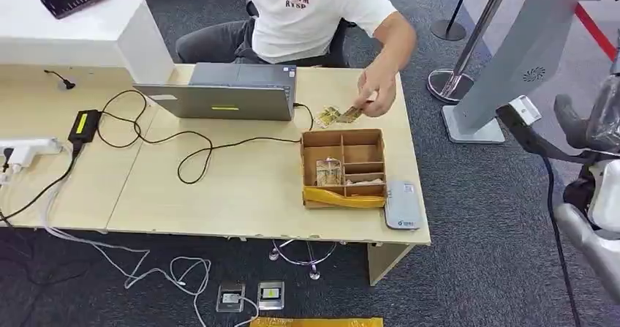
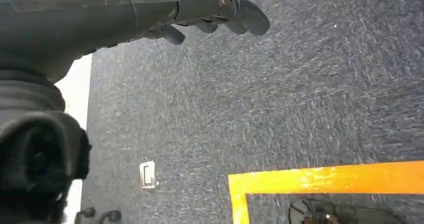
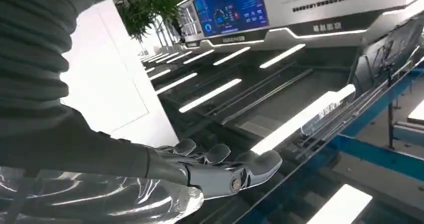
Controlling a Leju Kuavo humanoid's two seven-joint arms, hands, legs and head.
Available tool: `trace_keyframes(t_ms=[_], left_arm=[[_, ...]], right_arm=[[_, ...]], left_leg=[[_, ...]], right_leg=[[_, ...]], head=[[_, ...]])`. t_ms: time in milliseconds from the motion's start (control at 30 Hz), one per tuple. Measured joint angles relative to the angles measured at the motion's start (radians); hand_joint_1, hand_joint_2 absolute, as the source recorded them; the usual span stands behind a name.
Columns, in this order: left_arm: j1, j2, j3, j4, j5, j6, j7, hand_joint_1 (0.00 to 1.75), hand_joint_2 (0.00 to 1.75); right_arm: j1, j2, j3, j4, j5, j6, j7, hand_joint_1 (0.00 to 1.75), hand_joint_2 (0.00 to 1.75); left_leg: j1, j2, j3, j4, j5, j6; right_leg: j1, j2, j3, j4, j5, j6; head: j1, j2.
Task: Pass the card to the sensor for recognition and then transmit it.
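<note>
A brown cardboard box [image 1: 343, 167] with compartments stands on the wooden table [image 1: 219, 195], with a stack of cards [image 1: 330, 172] inside it. A grey-blue sensor [image 1: 402, 204] lies just right of the box at the table's edge. A seated person in a white shirt holds a card [image 1: 351, 113] over the table behind the box, beside another loose card [image 1: 327, 115]. My left hand [image 2: 220, 13] hangs over the carpet, fingers straight, holding nothing. My right hand [image 3: 220, 171] is raised off to the right of the table, fingers stretched out and empty.
An open grey laptop [image 1: 227, 93], a black power adapter [image 1: 84, 126] and looping cables lie on the table's left half. A grey kiosk stand [image 1: 512, 64] and a stanchion base [image 1: 446, 85] are right of the table. Yellow floor tape [image 2: 325, 179] marks the carpet.
</note>
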Motion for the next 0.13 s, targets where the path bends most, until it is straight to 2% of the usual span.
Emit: trace_keyframes(t_ms=[133], left_arm=[[0.006,-0.007,0.019,0.000,0.024,0.008,0.000,0.00,0.00]], right_arm=[[0.100,-0.063,-0.101,-0.011,-0.105,-0.036,0.081,0.00,1.75]], left_leg=[[0.000,-0.003,-0.002,0.000,0.000,0.000]], right_leg=[[-0.001,-0.004,0.000,0.000,-0.001,0.000]], head=[[0.000,0.000]])
